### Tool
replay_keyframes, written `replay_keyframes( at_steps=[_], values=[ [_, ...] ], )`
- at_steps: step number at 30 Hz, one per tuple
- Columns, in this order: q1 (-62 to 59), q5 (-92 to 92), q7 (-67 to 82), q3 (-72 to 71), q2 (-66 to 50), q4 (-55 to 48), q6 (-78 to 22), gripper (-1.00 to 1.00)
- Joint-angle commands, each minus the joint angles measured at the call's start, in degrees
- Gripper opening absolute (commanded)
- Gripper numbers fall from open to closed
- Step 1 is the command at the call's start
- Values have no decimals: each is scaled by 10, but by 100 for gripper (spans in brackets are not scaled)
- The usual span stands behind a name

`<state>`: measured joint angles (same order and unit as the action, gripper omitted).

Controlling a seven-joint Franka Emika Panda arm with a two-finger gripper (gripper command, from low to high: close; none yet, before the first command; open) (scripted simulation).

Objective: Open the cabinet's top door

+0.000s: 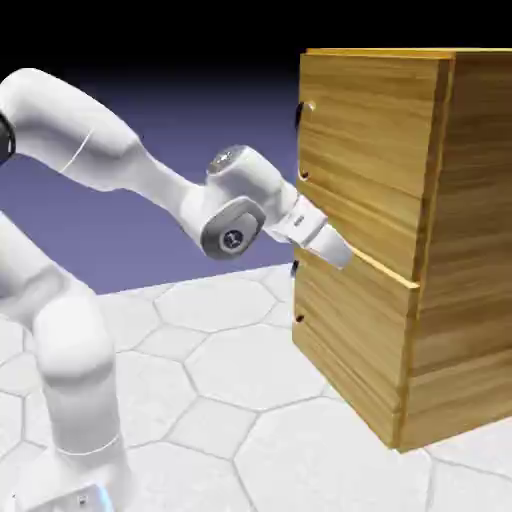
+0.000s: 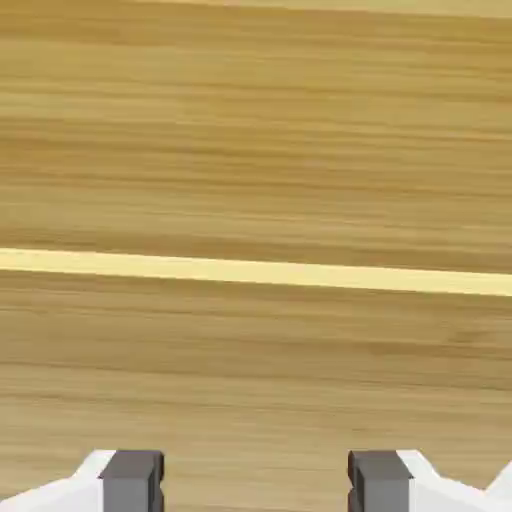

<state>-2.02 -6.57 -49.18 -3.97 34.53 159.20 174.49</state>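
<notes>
Pincer [image 2: 256, 482]: released, its two grey tips well apart with only wood grain showing between them; nothing was gripped.
Pincer's aim: the hand view faced the pale seam [image 2: 256, 271] between the front panels, so the hand was probably held there on its way to the handle, not for a grip.
Top door [image 1: 365, 150]: upper front panel of the cabinet [image 1: 475, 250], reaching up to the cabinet's top edge; it looked shut, lying in line with the panel below.
Upper handle [image 1: 301, 140]: upright near the top door's far edge, likely set there to give a pull on the swinging side.
Bottom door [image 1: 350, 345]: under the seam, with its own lower handle [image 1: 297, 292] by the far edge.
Next move: likely up and across to the upper handle; straying low risked hooking the wrong one.
</notes>
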Motion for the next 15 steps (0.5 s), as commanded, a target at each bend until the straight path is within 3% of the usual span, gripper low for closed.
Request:
replay_keyframes(
  at_steps=[1,15],
  values=[
    [-10,-24,-25,-15,7,-7,2,0],
    [-151,-365,-374,-221,104,-100,27,0]
  ],
)
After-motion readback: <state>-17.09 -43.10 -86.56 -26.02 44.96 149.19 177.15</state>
